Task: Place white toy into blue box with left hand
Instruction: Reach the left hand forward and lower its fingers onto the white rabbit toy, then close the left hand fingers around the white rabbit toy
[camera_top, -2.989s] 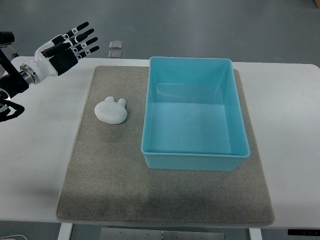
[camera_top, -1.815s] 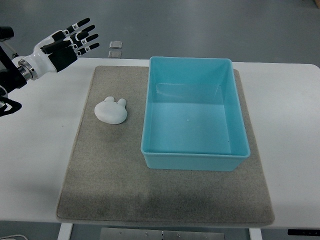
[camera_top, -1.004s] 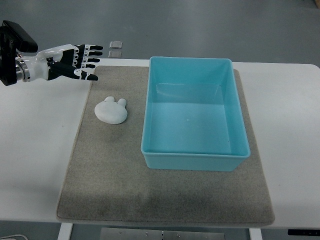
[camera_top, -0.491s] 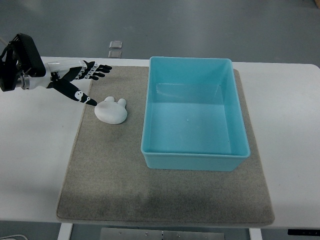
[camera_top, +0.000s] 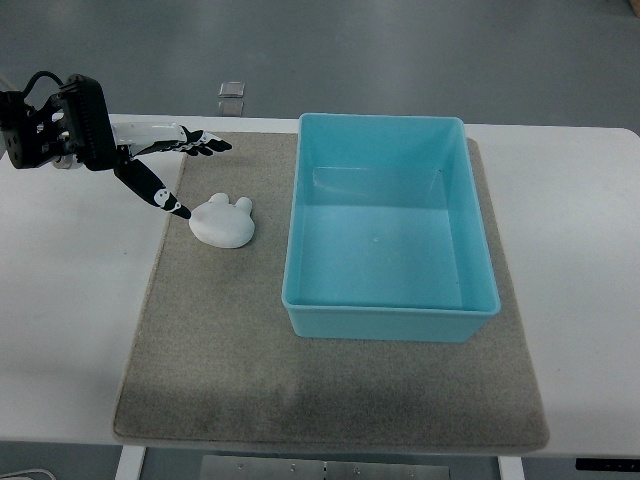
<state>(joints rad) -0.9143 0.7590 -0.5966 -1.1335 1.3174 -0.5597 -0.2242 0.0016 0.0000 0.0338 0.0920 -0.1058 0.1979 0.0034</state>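
Note:
A white rabbit-shaped toy (camera_top: 225, 220) lies on the grey mat (camera_top: 220, 340), left of the blue box (camera_top: 385, 235). The box is open-topped with nothing inside. My left hand (camera_top: 190, 175) reaches in from the left edge and hovers just above and left of the toy. Its fingers (camera_top: 205, 145) are spread, with the thumb tip (camera_top: 177, 209) close to the toy's left side. It holds nothing. My right hand does not show.
The mat covers the middle of a white table (camera_top: 70, 300). Two small grey squares (camera_top: 230, 97) lie on the floor beyond the table's far edge. The left forearm (camera_top: 60, 130) hangs over the table's far left corner.
The left hand has swung in from the far left corner towards the toy, turning edge-on, with the thumb dropping near the toy's left side. The toy and box have not moved.

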